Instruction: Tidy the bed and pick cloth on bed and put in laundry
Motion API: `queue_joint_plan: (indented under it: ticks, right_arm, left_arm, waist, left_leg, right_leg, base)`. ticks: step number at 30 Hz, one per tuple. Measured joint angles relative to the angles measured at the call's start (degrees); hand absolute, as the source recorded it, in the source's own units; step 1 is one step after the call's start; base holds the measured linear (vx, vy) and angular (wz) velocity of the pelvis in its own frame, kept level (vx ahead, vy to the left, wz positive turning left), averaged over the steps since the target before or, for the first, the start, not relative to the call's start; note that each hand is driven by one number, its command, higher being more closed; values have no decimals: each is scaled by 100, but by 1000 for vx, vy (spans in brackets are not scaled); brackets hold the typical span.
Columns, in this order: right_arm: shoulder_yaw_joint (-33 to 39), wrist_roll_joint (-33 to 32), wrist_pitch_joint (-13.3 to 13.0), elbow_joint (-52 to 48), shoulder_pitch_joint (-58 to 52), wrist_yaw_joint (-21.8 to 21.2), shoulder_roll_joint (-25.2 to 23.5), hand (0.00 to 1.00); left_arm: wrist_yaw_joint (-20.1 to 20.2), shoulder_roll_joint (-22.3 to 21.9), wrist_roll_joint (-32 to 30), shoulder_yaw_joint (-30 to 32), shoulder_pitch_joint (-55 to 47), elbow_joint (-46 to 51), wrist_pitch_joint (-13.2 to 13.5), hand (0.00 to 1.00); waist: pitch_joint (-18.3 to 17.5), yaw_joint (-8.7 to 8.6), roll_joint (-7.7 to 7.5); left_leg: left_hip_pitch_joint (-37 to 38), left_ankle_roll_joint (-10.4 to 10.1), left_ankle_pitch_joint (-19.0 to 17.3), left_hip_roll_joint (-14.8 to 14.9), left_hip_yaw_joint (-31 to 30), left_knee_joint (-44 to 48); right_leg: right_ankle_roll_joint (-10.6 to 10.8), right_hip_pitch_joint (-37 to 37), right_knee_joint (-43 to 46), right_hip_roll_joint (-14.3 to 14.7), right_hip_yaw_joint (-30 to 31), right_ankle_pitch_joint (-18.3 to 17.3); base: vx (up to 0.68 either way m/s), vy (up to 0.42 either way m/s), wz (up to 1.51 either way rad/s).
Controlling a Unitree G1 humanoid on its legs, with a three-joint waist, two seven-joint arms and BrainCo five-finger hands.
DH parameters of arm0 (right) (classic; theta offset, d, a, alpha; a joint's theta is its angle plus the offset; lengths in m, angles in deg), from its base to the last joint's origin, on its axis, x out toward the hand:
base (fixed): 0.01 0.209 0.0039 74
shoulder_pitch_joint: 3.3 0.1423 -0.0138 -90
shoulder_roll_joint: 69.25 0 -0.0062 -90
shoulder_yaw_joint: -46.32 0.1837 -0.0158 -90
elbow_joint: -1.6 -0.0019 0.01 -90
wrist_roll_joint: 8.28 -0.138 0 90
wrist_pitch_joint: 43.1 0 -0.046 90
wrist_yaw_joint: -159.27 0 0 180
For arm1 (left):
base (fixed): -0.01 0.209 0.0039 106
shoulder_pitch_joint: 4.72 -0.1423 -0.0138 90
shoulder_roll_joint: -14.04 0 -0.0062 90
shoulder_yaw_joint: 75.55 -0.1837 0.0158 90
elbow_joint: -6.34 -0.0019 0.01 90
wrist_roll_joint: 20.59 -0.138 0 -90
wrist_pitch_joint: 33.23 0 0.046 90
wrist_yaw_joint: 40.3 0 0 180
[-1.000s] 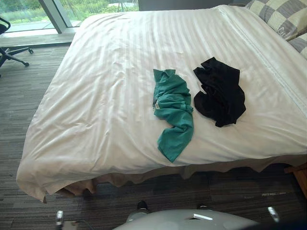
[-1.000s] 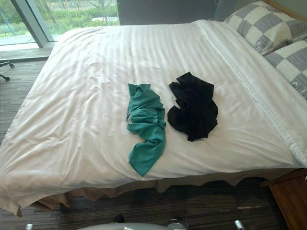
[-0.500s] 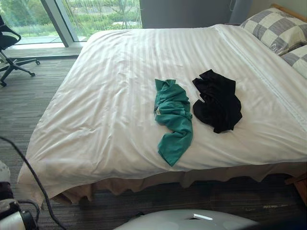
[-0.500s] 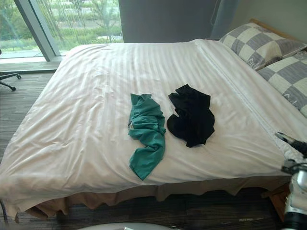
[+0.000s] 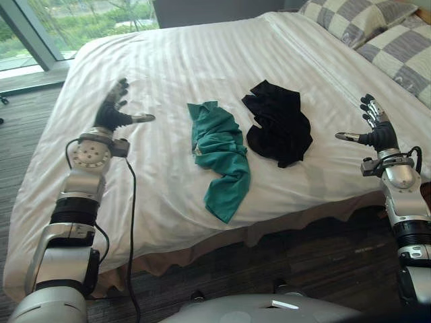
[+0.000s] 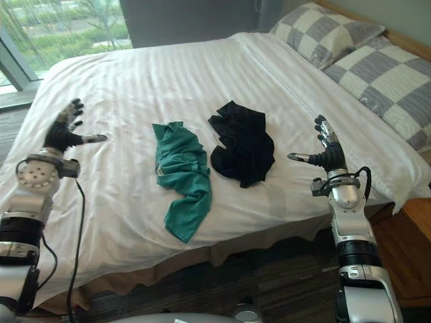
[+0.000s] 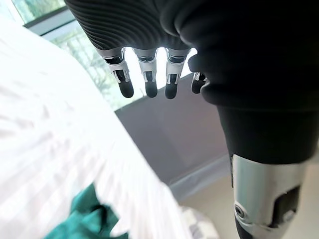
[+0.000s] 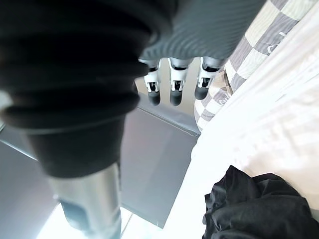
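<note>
we see our right hand [image 8: 177,74] from just behind its dark ribbed cover, the silver, dark-tipped fingers [image 8: 154,88] held straight in a row and touching nothing. the thumb [image 8: 85,201] stands apart from them, also free. past the fingers lies the bed [image 8: 264,124] under its white striped cover. a crumpled black cloth [image 8: 259,206] rests on that cover, well apart from the hand. beyond the fingertips a grey-and-cream checked pillow [image 8: 246,47] sits at the bed's far end, and a plain grey wall [image 8: 154,164] rises behind the bed.
</note>
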Motion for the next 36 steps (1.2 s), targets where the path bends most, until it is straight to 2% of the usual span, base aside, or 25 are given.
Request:
queue_joint_plan:
  ticks: [3,7,9,11,14,19,20,22,23,26,30,33,34,36]
  right_arm:
    - [-20,-1,23,-271,2,-36,-147,0]
    - [-127,-9,63,-504,9,-20,-163,0]
    - [-128,-13,159,-568,16,-10,-165,0]
    - [-126,-14,210,-587,28,2,-163,0]
    - [-124,-25,223,-693,276,15,-163,0]
    - [-125,-130,218,-1105,578,38,-154,0]
    - [-124,-135,218,-1111,652,41,-153,0]
    - [-124,-137,218,-1181,670,46,-153,0]
    - [-124,-137,222,-1294,671,47,-152,0]
    - [-123,-136,224,-1710,676,48,-141,0]
    - [-128,-134,232,-2200,693,37,-137,0]
    - [-227,-122,238,-2399,901,16,-131,0]
    - [-378,-98,237,-2465,1058,0,-117,0]
    - [-470,27,225,-2490,1148,-12,-115,0]
  left_arm:
    - [-10,-175,-484,-281,252,-374,-200,0]
    - [-175,-324,-1193,-543,827,-875,-697,0]
    - [-238,-338,-1206,-607,1008,-1036,-952,0]
    - [-300,-387,-1222,-670,1033,-1134,-1217,0]
    - [-343,-583,-1439,-768,1157,-1332,-1569,0]
    - [-566,-698,-1446,-766,1517,-1407,-1971,0]
    - [-601,-721,-1499,-765,1634,-1485,-2062,0]
    - [-752,-751,-1686,-746,1681,-1476,-2173,0]
    - [-815,-752,-1788,-706,1737,-1475,-2208,100]
    - [-900,-779,-1926,-534,1850,-1479,-2332,100]
    - [-932,-816,-2299,-299,1908,-1501,-2323,100]
    - [-921,-746,-2468,-300,1880,-1494,-2120,100]
    - [-921,-743,-2510,-326,1819,-1448,-1879,100]
    - [-921,-732,-2497,-379,1769,-1364,-1727,100]
  waist:
    - [28,-18,1]
    - [329,-146,22]
    - [490,-165,34]
    - [604,-254,63]
    - [829,-313,108]
    - [1217,-338,97]
    - [1378,-345,106]
    - [1459,-353,119]
    - [1552,-333,123]
    - [1676,-332,172]
    - [1683,-307,163]
    - [1692,-307,147]
    - [1694,-297,145]
    - [1696,-276,141]
  left_leg:
    - [-115,-15,8,69,269,-9]
    - [-300,-19,73,91,490,-10]
    - [-329,-19,105,90,599,-9]
    - [-408,-23,129,92,641,-7]
    - [-470,-19,158,86,733,13]
    - [-732,5,252,87,857,24]
    - [-747,11,261,88,887,25]
    - [-894,13,269,85,967,25]
    - [-929,13,269,84,1042,25]
    - [-1084,11,267,80,1167,25]
    - [-1237,7,265,92,1312,26]
    - [-1217,13,259,79,1409,26]
    - [-1210,25,257,57,1424,26]
    - [-1219,35,261,41,1413,26]
  right_leg:
    - [-73,-271,-1,100,279,77]
    - [-88,-566,-82,159,526,270]
    - [-37,-662,-154,182,641,410]
    - [-24,-685,-265,190,671,513]
    - [-28,-822,-303,198,761,607]
    - [-58,-1172,-283,224,895,747]
    - [-45,-1208,-274,224,917,763]
    - [-45,-1423,-203,233,982,763]
    - [-25,-1520,-170,241,1038,776]
    - [4,-1796,11,247,1078,756]
    - [67,-2090,228,240,1111,702]
    - [98,-2157,303,203,1141,662]
    - [112,-2156,308,156,1144,653]
    - [129,-2153,314,129,1138,641]
  base:
    - [-94,-10,-46]
    - [-67,-10,-32]
    - [-14,-10,-27]
    - [0,-9,-10]
    - [14,-7,-14]
    - [-37,-16,-12]
    - [-48,-10,-13]
    - [-33,-14,-15]
    - [2,-16,-21]
    - [-13,-12,-14]
    - [18,-16,-6]
    - [37,0,-1]
    - [72,7,2]
    - [47,7,6]
